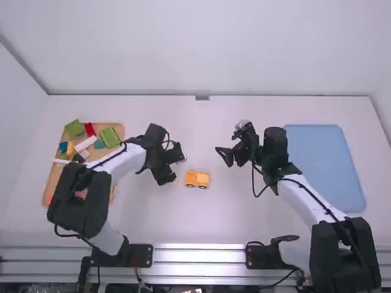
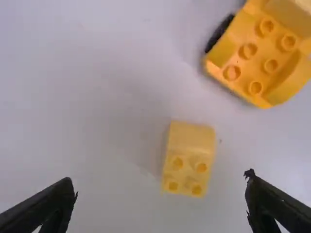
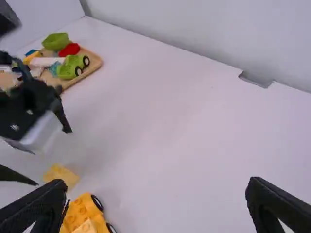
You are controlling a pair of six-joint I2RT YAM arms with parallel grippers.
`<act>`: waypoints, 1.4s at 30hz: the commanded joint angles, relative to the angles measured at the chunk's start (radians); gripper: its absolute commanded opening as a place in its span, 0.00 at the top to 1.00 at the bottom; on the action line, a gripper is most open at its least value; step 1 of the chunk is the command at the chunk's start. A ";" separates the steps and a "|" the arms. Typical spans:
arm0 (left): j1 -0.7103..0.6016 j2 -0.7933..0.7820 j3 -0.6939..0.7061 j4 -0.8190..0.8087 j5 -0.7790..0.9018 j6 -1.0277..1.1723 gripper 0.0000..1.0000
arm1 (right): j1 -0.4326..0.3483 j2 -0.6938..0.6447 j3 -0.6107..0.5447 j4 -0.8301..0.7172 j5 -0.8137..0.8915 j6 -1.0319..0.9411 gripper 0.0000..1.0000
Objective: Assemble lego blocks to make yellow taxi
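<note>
Yellow brick near car, left gripper spread

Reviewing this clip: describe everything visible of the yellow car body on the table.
The car body is orange-yellow and looks like smooth plastic, with round studs on top and black-tyred wheels along its side. It stands upright on the white table, between the two arms. A paler block sits on it. The loose yellow brick lies nearby, apart from it. Neither gripper touches it.

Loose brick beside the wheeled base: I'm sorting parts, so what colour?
Yellow; the brick shows best in the left wrist view.
</note>
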 commanded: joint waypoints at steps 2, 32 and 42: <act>-0.039 0.074 0.018 -0.015 -0.027 -0.006 0.07 | -0.002 -0.023 -0.002 0.009 -0.015 -0.002 0.02; -0.058 0.166 0.098 -0.058 -0.284 -1.206 0.83 | -0.002 -0.023 -0.002 0.007 -0.013 -0.007 0.02; -0.056 0.166 0.082 0.009 -0.100 -1.935 0.98 | -0.002 -0.023 -0.003 0.005 -0.014 -0.003 0.02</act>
